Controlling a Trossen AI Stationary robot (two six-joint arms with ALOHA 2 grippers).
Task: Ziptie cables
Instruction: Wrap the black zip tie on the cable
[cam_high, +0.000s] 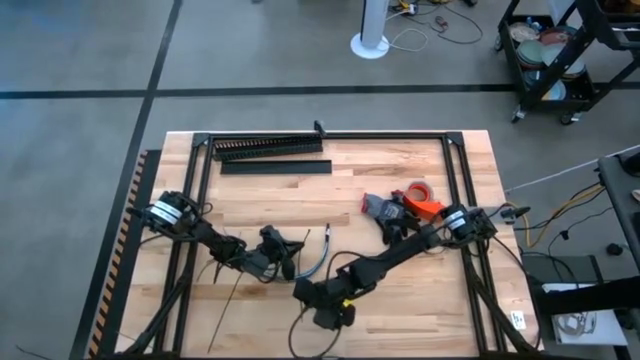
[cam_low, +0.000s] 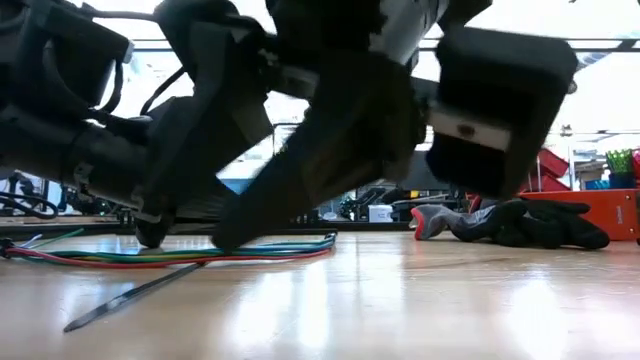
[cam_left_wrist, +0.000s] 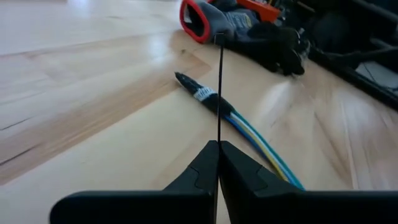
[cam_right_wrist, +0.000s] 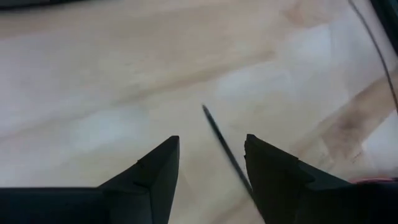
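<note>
left gripper (cam_left_wrist: 218, 163) sits low over the wooden table (cam_high: 400, 190), left of the middle in the high view, its two dark fingers (cam_left_wrist: 199, 171) pressed together on a ziptie (cam_left_wrist: 220, 93) — the thin dark strip stands up straight out of the closed tips, and its far end lines up, in the left wrist view, with the grey and red glove (cam_left_wrist: 208, 18) beyond. right gripper (cam_right_wrist: 210, 163) hangs just above the table's near middle, fingers (cam_right_wrist: 155, 165) parted and clasping nothing; between them on the wood lies a second ziptie (cam_right_wrist: 221, 140), running slantwise, apart from both tips as far as the right wrist view shows.

behind both arms, along the table's far edge, lie a long black comb-toothed duct (cam_high: 268, 147) and a flat black strip (cam_high: 276, 167) just in front of it. to the right of the middle are the glove, a red tape roll (cam_high: 418, 189) and an orange tool (cam_high: 428, 208), close together.

the cables (cam_left_wrist: 261, 146) — blue, yellow and pale wires bound into one bundle with a dark tip and a white band near it — lie flat on the table just ahead of the left gripper, curving away toward the right arm. in the low view the same bundle shows red, green and blue strands (cam_low: 180, 254) running along the wood under the arms, with a ziptie (cam_low: 135, 295) lying slantwise in front of them.
</note>
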